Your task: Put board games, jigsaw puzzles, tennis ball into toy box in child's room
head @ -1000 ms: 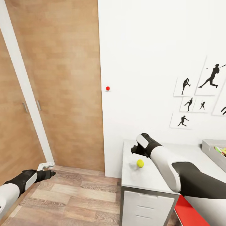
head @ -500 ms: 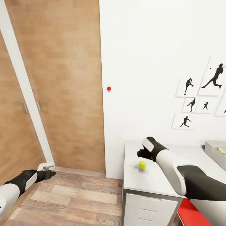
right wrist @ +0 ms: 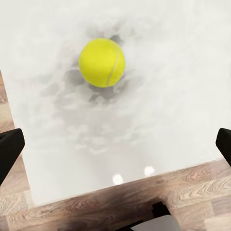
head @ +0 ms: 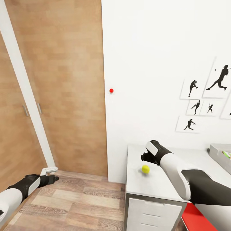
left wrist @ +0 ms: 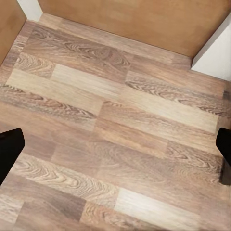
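One tennis ball is sitting on the white table, near the table's left end, and you are holding your right claw just above and behind it, apart from the ball. In the right wrist view the same ball is lying ahead of the claw, with the two dark fingertips showing far apart at the picture's edges, so that claw is standing wide and gripping nothing. At the right edge of the head view one corner of the light grey toy box is showing on the table, well apart from the ball, with a strip of green and red colour inside it that is too small to identify.

Your left claw is hanging low over the wood-plank floor, beside the wooden wardrobe doors. In the left wrist view its two fingertips are also spread wide with only floor planks between them. One small red knob is sitting on the white wall, and six black sports silhouette pictures are hanging above the table.
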Robot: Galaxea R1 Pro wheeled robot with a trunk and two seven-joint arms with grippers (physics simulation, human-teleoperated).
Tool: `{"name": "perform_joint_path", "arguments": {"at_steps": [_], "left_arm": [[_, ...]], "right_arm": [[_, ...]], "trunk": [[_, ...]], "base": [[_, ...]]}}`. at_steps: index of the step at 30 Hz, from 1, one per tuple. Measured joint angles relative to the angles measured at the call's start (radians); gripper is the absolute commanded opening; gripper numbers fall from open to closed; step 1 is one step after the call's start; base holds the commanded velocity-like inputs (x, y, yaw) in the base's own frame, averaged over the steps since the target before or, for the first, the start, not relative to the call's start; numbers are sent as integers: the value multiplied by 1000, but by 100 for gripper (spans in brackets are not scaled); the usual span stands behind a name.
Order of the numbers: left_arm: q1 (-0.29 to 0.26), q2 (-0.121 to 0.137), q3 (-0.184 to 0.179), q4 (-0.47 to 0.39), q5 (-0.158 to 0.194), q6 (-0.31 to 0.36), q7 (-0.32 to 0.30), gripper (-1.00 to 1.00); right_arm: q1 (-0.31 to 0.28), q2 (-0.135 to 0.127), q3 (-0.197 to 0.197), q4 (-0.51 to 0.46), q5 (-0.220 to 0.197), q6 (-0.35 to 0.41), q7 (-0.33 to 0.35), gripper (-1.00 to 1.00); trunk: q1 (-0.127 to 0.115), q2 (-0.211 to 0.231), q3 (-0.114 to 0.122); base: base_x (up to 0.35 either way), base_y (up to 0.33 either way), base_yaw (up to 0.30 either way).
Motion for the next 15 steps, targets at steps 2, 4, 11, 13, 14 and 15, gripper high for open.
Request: {"name": "perform_joint_path", "arguments": {"at_steps": [2, 4, 11, 13, 14, 15], "left_arm": [[0, -1, 0, 0, 0, 0, 1, 100], [0, -2, 0, 0, 0, 0, 1, 100], [0, -2, 0, 0, 0, 0, 1, 100], [0, -2, 0, 0, 0, 0, 0, 100], [0, -2, 0, 0, 0, -1, 0, 100], [0, -2, 0, 0, 0, -1, 0, 100]], "right_arm": [[0, 0, 0, 0, 0, 0, 0, 100], [0, -1, 0, 0, 0, -1, 0, 100], [1, -2, 0, 0, 0, -2, 1, 100], [4, -6, -1, 0, 0, -3, 5, 100], [11, -15, 0, -1, 0, -5, 10, 100], [17, -21, 0, -1, 0, -6, 14, 100]], "trunk": [[0, 0, 0], [0, 0, 0], [0, 0, 0], [0, 0, 0], [0, 0, 0], [0, 0, 0]], "base": [[139, 47, 0], [174, 78, 0], [118, 50, 0], [28, 11, 0], [17, 7, 0], [11, 4, 0]]}}
